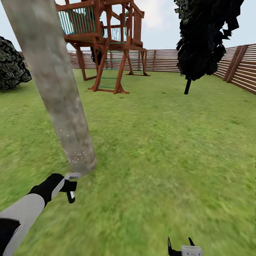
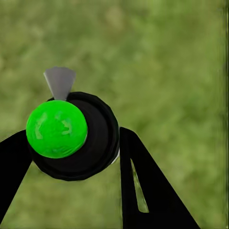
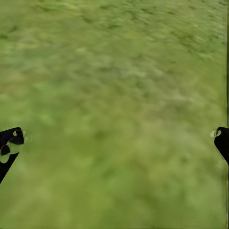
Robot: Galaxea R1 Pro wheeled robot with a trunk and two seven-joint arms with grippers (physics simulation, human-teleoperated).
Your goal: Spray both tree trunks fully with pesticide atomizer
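On the lawn at the foot of a thick leaning tree trunk, the left pincer grips the pesticide atomizer; pale specks dot only the base. The right pincer hangs spread, empty. Most spraying likely remains.

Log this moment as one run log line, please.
left hand shut on pesticide atomizer | nozzle toward tree trunk base | pesticide specks low on trunk | right hand open over lawn
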